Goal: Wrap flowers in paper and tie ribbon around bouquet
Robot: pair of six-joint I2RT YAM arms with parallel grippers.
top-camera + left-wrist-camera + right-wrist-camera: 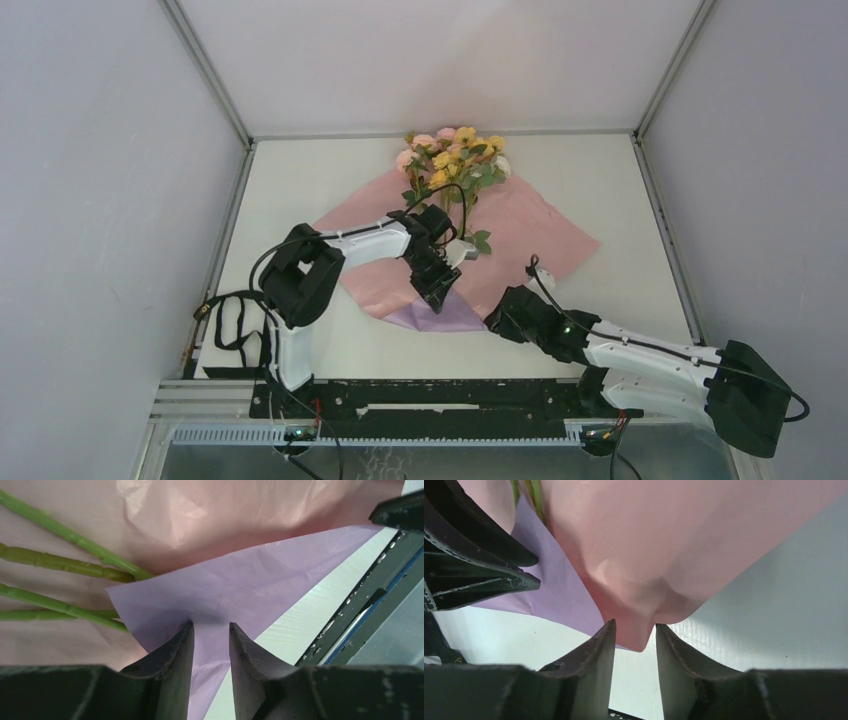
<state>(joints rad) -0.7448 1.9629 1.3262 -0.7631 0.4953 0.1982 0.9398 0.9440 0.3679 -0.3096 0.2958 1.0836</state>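
Top external view: the paper point(525, 232) is spread on the white surface point(300, 185), pinkish on its upper face, with a lilac flap turned over at its near corner. The flowers point(455, 155) are laid on the sheet, the pink, yellow and white blooms past its far edge and the stems running toward the arms. The left gripper point(437, 290) is lowered over the near end of the stems, at the edge of the lilac flap. The right gripper point(497, 318) is set just beside the same near corner, on its right.

Left wrist view: the left gripper point(210, 625) is seen with its fingers point(181, 647) parted, a clear gap between them. The lilac flap of the paper point(250, 575) lies under and between the tips, and nothing is clamped. Four green stems of the flowers point(65, 565) lie on the pink face, their ends hidden under the flap. A strip of the surface point(295, 630) is seen to the right.

Right wrist view: the right gripper point(634, 624) is released as well, its fingers point(599, 650) standing apart. A crumpled pink corner of the paper point(674, 545) hangs into the gap; whether it touches either finger cannot be told. The dark shape at the left edge is probably the left gripper point(479, 567), set over the lilac flap.
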